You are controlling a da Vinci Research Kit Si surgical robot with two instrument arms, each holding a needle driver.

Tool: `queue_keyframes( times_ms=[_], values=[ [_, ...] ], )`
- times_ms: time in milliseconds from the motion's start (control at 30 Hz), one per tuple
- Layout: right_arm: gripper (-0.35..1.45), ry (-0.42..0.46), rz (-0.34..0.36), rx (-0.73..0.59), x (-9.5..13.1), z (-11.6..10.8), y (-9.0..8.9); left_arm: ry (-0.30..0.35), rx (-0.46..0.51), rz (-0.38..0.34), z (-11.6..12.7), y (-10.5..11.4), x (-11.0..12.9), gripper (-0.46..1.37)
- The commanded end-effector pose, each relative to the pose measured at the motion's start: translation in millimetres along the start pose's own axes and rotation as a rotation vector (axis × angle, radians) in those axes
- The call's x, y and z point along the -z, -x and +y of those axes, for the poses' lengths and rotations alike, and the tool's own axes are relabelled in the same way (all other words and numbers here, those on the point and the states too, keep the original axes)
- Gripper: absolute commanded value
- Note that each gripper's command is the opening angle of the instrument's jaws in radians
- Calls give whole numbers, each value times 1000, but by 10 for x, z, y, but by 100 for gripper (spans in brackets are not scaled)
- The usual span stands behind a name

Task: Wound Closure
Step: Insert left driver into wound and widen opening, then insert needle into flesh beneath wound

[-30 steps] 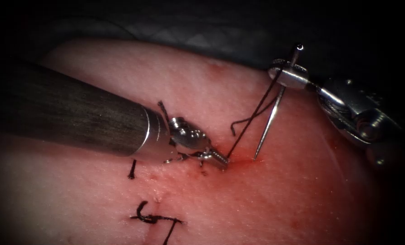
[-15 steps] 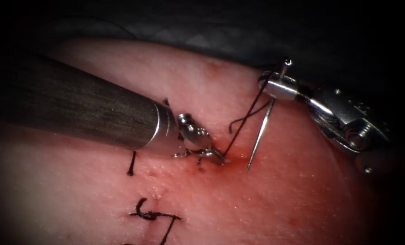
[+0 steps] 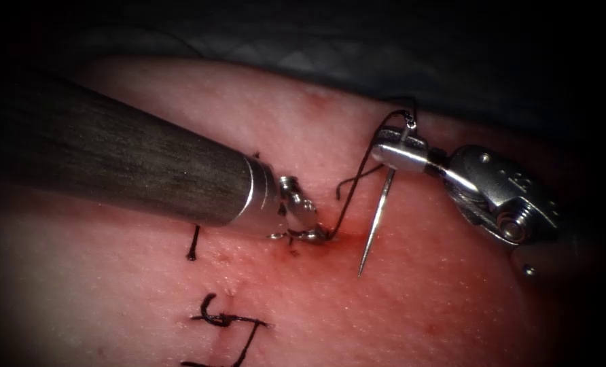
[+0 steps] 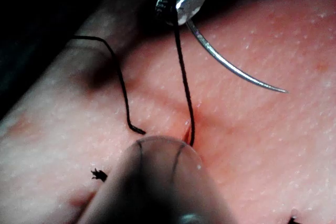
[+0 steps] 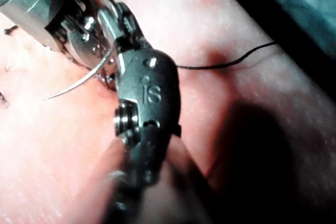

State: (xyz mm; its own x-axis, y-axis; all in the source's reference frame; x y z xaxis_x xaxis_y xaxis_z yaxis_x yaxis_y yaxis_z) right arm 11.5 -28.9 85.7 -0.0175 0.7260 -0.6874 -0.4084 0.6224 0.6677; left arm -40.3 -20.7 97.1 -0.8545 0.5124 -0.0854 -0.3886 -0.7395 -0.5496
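Needle (image 3: 376,219) hangs from our right tool (image 3: 397,153), whose fingers pinch it near the thread end; its point sits free just above the tissue (image 3: 418,299), right of the cut. Thread (image 3: 354,190) runs from there down beside our left tool (image 3: 310,228), tip on the tissue; we cannot tell how its fingers stand.

Marking: letters "iS" are read on the wrist housing of the right tool (image 5: 149,90) | position: about the centre of the right wrist view | no other text legible
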Motion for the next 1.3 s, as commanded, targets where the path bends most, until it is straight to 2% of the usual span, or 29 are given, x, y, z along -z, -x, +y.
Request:
queue_keyframes(
  times_ms=[33, 133, 200, 233, 300, 433, 500, 533, 700, 867, 1000, 1300],
  values=[
    [-35, 1, -1, 6, -1, 0, 0, -6, -6, -5, 1, 0, -1, -13],
    [-35, -1, -1, 13, -3, -1, 1, -9, -6, -8, 2, 0, -2, -4],
    [-35, -2, -1, 21, -4, 0, 2, -9, -6, -8, 4, 1, -2, 16],
    [-35, -1, -4, 21, -4, 0, 3, -9, -6, -8, 4, 1, -2, 20],
    [-35, 0, -9, 34, -4, 1, 4, -9, -18, -9, 5, 1, -2, 45],
    [-35, 4, -15, 61, -5, 3, 7, -8, -30, -10, 5, 1, -1, 55],
    [-35, 5, -17, 80, -6, 5, 9, -8, -41, -11, 5, 0, -1, 70],
    [-35, 4, -20, 87, -7, 6, 11, -8, -53, -12, 5, -1, -1, 84],
    [-35, 11, -15, 126, -9, 10, 14, -8, -71, -13, 5, -1, -1, 106],
    [-35, 28, -8, 235, -19, 16, 17, 5, -99, 3, 7, -2, 4, 113],
    [-35, 36, -5, 320, -30, 22, 18, 30, -102, 50, 8, -3, 6, 117],
    [-35, -9, -3, 465, -59, 18, 17, 44, -106, 59, 10, -3, 5, 118]
  ],
)
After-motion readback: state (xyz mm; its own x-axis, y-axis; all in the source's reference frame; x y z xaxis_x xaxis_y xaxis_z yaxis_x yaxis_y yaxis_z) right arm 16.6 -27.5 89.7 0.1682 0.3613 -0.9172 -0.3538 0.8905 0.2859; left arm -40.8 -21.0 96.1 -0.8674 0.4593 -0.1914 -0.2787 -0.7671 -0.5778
